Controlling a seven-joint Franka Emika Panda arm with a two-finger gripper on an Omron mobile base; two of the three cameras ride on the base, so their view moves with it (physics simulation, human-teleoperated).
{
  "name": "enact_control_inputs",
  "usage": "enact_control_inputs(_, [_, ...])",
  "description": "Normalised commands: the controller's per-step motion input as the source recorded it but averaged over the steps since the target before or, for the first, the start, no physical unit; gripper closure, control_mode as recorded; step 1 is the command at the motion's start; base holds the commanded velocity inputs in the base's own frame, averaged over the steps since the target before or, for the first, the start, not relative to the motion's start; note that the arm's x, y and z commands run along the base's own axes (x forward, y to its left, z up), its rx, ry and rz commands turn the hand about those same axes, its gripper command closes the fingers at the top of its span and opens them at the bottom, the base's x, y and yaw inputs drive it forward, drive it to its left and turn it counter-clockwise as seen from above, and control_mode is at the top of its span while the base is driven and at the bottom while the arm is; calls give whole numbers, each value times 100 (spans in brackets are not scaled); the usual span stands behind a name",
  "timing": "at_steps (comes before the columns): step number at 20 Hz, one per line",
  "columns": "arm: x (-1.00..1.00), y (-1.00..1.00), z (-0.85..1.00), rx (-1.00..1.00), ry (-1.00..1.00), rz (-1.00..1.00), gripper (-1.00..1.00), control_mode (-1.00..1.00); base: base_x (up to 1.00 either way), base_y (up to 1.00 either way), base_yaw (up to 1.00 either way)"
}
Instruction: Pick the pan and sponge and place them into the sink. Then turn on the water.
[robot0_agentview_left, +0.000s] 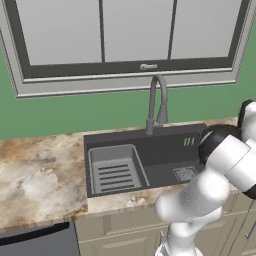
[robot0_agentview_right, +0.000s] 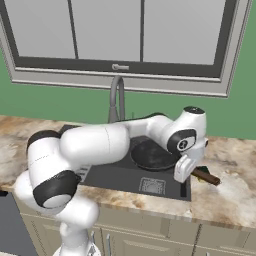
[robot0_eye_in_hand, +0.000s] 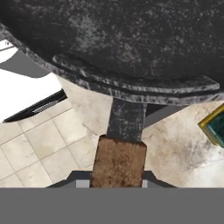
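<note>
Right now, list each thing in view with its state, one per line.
Pan: lifted, over the right end of the sink, held by its brownish handle.
Pincer: shut on the pan handle.
Sponge: on the counter, untouched.
Faucet: off, no stream.
Sink: holds just its rack insert.

The pan (robot0_eye_in_hand: 131, 39) is black with grey speckles, its handle (robot0_eye_in_hand: 119, 162) mottled brown. The sponge (robot0_eye_in_hand: 215, 126) is yellow edged over dark green. The sink (robot0_agentview_left: 165, 147) is dark charcoal with a grey ribbed rack (robot0_agentview_left: 115, 170). The table (robot0_agentview_left: 35, 175) is beige-brown marbled stone below a green wall (robot0_agentview_left: 60, 112).
</note>
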Motion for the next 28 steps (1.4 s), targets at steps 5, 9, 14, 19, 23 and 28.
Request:
enact_control_inputs(5, [4,55,-16,0,1,0,100,-100,0,0,0])
enact_control_inputs(9, [7,52,-6,-8,5,0,100,-100,0,0,0])
enact_control_inputs(14, [13,43,-2,-11,7,0,100,-100,0,0,0])
enact_control_inputs(19, [7,30,-19,-15,0,0,100,-100,0,0,0])
enact_control_inputs(23, [7,5,-22,-12,0,0,100,-100,0,0,0])
enact_control_inputs(28, [22,2,-22,-4,3,0,100,-100,0,0,0])
